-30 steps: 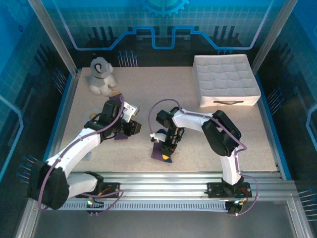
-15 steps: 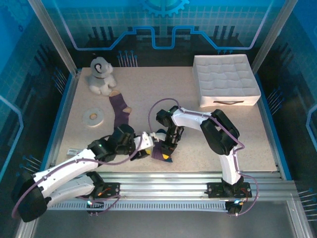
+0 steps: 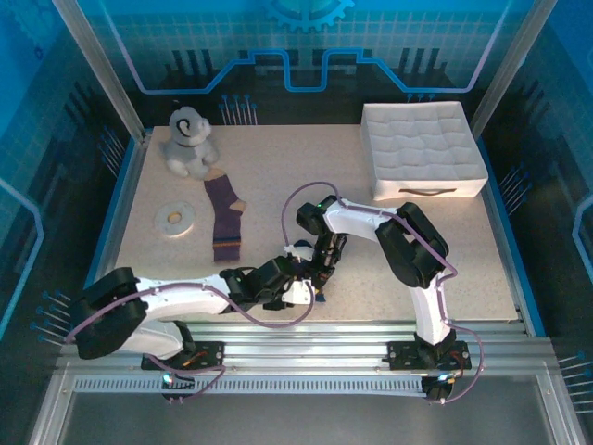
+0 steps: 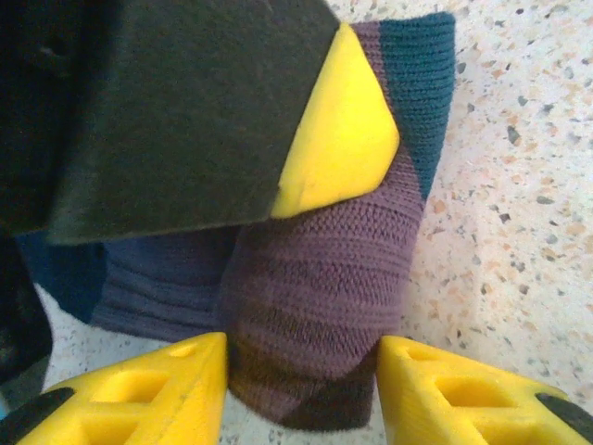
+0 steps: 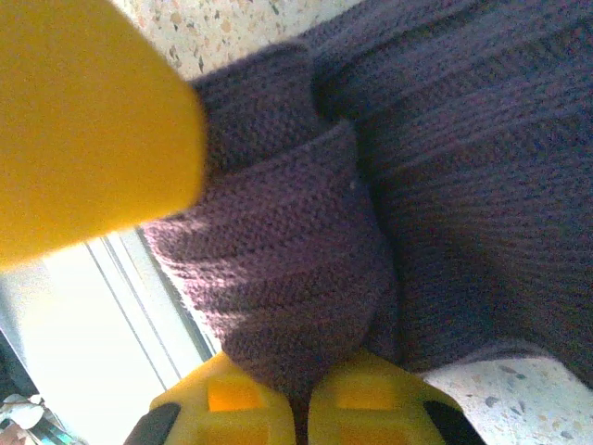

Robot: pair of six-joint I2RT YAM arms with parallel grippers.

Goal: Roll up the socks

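Sock (image 4: 315,306) ribbed knit cloth, matt; table (image 4: 519,232) speckled stone-look, smooth.

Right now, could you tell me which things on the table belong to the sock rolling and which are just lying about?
Job: navy-toed sock, pinched in the right gripper; orange-heeled sock, flat on the table.
Lying about: plush dog; white ring; white quilted box.
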